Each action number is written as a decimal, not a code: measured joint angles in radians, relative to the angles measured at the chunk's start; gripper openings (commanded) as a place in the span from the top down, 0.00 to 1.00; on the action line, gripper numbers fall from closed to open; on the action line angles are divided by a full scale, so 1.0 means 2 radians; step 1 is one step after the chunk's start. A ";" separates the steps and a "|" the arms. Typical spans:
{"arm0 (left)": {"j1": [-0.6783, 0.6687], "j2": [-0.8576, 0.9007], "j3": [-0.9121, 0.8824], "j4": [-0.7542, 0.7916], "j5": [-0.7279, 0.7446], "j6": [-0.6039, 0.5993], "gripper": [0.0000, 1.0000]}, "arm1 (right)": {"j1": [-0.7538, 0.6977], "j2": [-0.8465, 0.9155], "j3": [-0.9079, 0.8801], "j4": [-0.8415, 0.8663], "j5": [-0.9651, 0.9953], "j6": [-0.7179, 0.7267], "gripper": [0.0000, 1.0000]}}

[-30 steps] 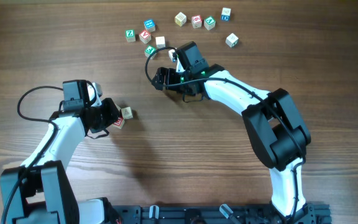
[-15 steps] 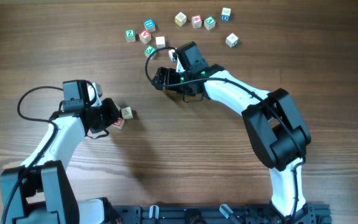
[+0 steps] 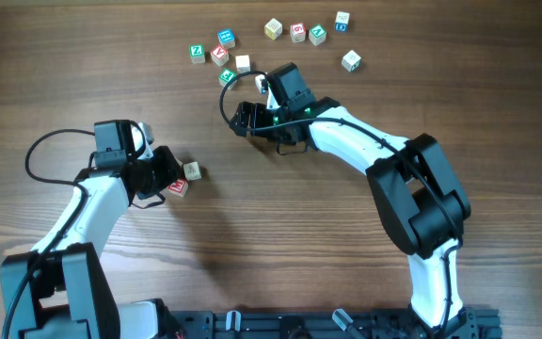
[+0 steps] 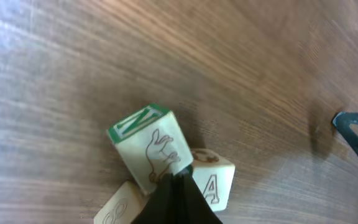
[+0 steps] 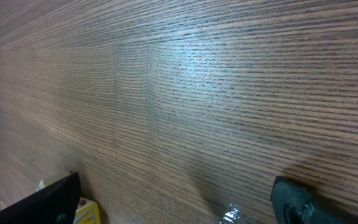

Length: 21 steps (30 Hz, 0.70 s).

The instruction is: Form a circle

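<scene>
Surface: dark-grained wooden table (image 3: 280,235), with cubes in two places.
Left gripper (image 4: 174,194): clenched into one dark wedge and grasping nothing. Its tip touches the seam between cubes.
At the tip: N cube (image 4: 148,146) with a green side, A cube (image 4: 213,180) touching it, and a third cube (image 4: 120,208) tucked against both.
Cluster (image 3: 185,178): lies just to the robot's right of the left gripper. From above it shows a red-faced cube (image 3: 178,186) and a pale one beside it.
Long axis: none, as the bunch is compact.
Right gripper (image 3: 243,118): jaws spread wide and empty over bare wood, well apart from the cluster.
Loose cubes (image 3: 224,52): scattered along the far side, just beyond the right gripper.
Nearer arm: the left for the cluster, the right for the loose cubes.
Likely next: a short nudge outward from the left tip, or the right gripper fetching another cube.
</scene>
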 measured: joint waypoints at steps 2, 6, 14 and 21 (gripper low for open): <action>0.000 -0.008 0.003 -0.020 0.000 -0.003 0.96 | 0.000 0.000 0.000 0.000 0.000 0.000 0.00; 0.000 -0.063 0.014 -0.080 -0.002 -0.005 0.96 | 0.000 0.000 0.000 0.000 0.000 0.000 0.01; 0.000 -0.122 0.019 -0.200 -0.053 -0.005 0.96 | 0.000 0.000 0.000 0.000 0.000 0.000 0.01; 0.000 -0.107 -0.016 -0.173 -0.084 -0.002 0.96 | 0.000 0.000 0.000 0.000 0.000 0.000 0.01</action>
